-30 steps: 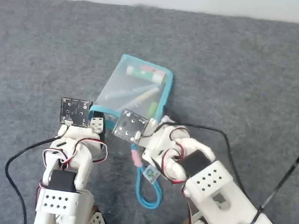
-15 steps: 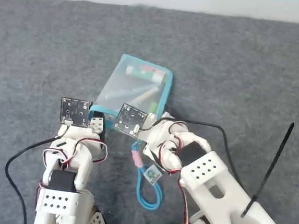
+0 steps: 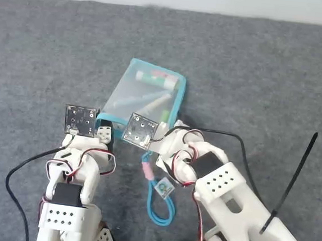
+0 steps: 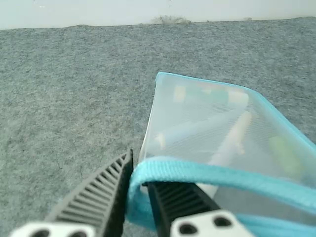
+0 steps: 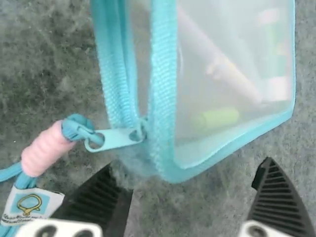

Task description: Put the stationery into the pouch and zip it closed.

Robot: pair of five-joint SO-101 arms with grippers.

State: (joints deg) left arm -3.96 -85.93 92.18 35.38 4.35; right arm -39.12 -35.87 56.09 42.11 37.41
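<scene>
high view: the pouch, translucent with teal trim, lies flat on the grey fibrous worktop, its near short edge facing both arms. the stationery is inside the pouch: a green-capped stick near the far end and several long pen-like items lying lengthwise below it.

left wrist view: the left gripper is closed narrow on the teal edge band of the pouch, with the band pinched between its two ribbed fingers. the pinched corner is raised slightly off the worktop.

right wrist view: the right gripper is spread wide, with one finger beside the zip pull and the other well apart on the far side of the pouch corner. neither finger is seen touching the pouch. the zip pull sits at the corner end of the zip edge and points away from the pouch. a pink bead is tied to the pull, and a teal cord runs from it to a small tag.

high view: the cord loop lies on the worktop between the two arms, with the tag resting on it. whether the zip is fully shut cannot be determined.
</scene>
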